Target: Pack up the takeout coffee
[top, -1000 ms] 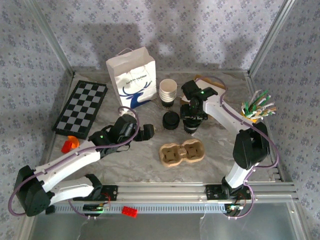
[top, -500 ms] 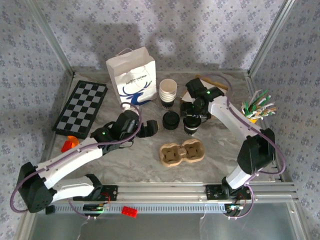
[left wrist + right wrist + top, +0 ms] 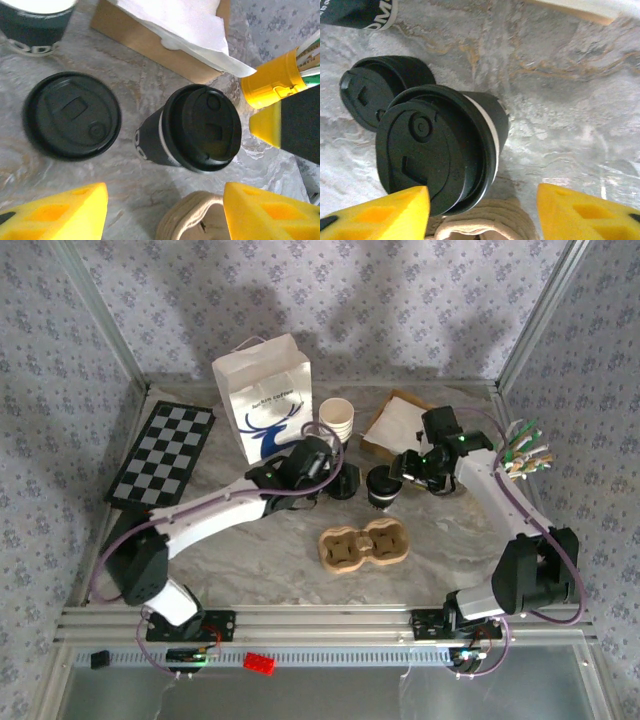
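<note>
Top view, coffee cup point(image 3: 384, 486): dark, black lid on, upright at frame centre on the marbled tabletop point(image 3: 250, 560), outside the carrier.
Top view, carrier point(image 3: 363, 546): tan two-well tray, flat, just below the cup.
Top view, loose lid point(image 3: 343, 481): black, just left of the cup.
Top view, paper bag point(image 3: 262, 405): white, blue deer print, upright, upper left of centre.
Top view, cup stack point(image 3: 337, 422): just right of the bag.
Top view, napkin box point(image 3: 398, 425): brown, white sheets on top, above and right of the cup.
Top view, left gripper point(image 3: 335, 472): over the loose lid, on the cup's left.
Top view, right gripper point(image 3: 402, 470): just right of the cup.
Left wrist view, left gripper point(image 3: 164, 210): jaws apart, yellow pads point(image 3: 65, 215) in both lower corners, nothing clamped.
Left wrist view, coffee cup point(image 3: 200, 130): centre, beyond the pads, untouched; loose lid point(image 3: 72, 122) apart on its left; carrier rim point(image 3: 190, 220) at bottom.
Right wrist view, right gripper point(image 3: 482, 210): jaws apart, pads point(image 3: 585, 210) in both lower corners, nothing clamped.
Right wrist view, coffee cup point(image 3: 440, 150): left of centre, its lid overlapping the left pad in frame; contact cannot be told.
Right wrist view, carrier point(image 3: 480, 222): bottom edge, below the cup.
</note>
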`<state>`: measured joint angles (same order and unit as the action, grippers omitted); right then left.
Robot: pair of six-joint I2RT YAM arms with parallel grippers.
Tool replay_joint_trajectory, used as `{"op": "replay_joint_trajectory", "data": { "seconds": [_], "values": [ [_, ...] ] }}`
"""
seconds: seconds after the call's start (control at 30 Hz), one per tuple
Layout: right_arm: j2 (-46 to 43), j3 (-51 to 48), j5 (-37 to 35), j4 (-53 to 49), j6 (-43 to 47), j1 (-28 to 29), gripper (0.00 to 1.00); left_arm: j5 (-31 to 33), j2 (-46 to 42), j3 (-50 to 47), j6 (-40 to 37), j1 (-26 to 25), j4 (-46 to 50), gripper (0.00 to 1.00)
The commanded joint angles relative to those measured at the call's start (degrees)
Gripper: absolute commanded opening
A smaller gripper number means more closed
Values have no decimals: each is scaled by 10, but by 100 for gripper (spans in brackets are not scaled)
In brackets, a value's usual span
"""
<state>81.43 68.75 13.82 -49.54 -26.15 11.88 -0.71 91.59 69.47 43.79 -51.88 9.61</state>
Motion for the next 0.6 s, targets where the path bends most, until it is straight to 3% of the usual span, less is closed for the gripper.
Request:
{"op": "replay_joint_trajectory", "data": {
  "seconds": [0.0,0.13,0.57],
  "values": [
    [5,-21,54,23,24,-23,54,-19,41,57,-30,-3,-16,60],
    [9,-33,77,44,22,-31,46,-19,98,119,-51,-4,15,56],
    [18,-59,96,59,25,-39,39,-48,197,203,-63,-3,54,49]
  ]
}}
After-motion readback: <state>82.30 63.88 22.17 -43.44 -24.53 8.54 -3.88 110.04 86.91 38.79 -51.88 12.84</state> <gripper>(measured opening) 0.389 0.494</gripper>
